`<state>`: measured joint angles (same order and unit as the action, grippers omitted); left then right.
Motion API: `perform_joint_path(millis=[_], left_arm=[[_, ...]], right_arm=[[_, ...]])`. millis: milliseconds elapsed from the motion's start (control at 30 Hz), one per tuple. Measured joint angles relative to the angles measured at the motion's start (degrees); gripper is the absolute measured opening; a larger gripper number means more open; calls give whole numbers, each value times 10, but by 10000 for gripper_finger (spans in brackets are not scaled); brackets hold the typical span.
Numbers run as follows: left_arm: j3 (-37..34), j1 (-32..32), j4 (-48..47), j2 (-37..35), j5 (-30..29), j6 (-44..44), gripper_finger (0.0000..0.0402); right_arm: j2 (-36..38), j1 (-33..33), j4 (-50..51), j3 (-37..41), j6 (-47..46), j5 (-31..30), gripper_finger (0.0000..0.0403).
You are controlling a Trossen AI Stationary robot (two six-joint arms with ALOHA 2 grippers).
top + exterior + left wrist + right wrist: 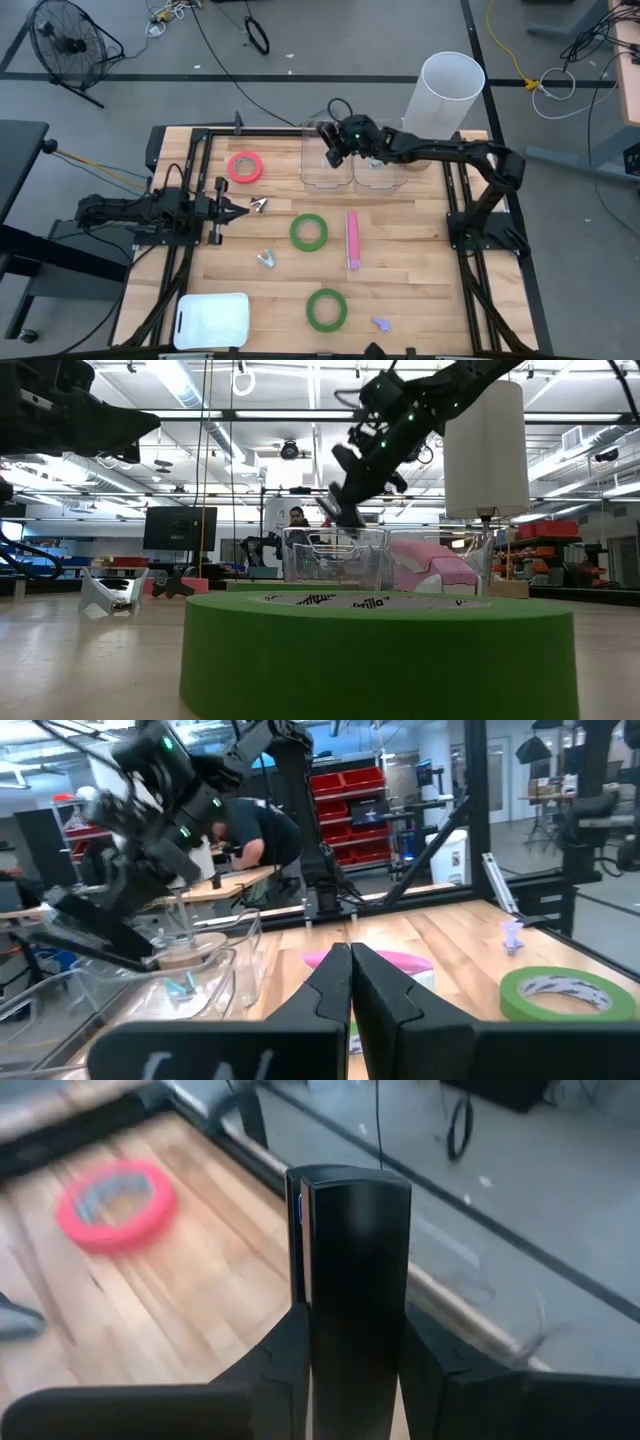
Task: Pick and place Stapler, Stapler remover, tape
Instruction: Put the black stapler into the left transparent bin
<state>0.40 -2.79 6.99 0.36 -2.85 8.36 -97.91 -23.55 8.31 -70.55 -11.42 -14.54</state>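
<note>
Three tape rolls lie flat on your wooden table [400, 290]: the pink-red roll [245, 167] at about 10 o'clock from table centre, one green roll [309, 232] near centre, the other green roll [326, 309] toward 6 o'clock. A pink stapler [352, 239] lies just beside the centre green roll, at its 3 o'clock. Small metal stapler remover [265, 259] sits at that roll's 8 o'clock, apart from it.

Your right gripper [331, 143] hangs over the clear bins [350, 165] at 12 o'clock, jaws clamped on a dark upright block [355, 1280] (can't tell what it is). Left gripper [236, 207] is at 9 o'clock, high over the table, fingers [330, 982] pressed together w/ nothing between them. White cylinder [445, 95] stands at 1 o'clock; white lid [212, 319] at 7 o'clock.
</note>
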Motion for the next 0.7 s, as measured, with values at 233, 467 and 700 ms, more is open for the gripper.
perform_joint_path(millis=[233, 467, 700], left_arm=[[0, 0, 0, 0, -2, -1, 16], [0, 0, 0, 0, -1, -2, 16], [0, 0, 0, 0, -1, -2, 16]], right_arm=[[-34, -11, -8, 0, 4, -8, 96], [-62, -24, -5, 0, 0, -9, 96], [-84, -26, -23, 0, -5, 2, 96]])
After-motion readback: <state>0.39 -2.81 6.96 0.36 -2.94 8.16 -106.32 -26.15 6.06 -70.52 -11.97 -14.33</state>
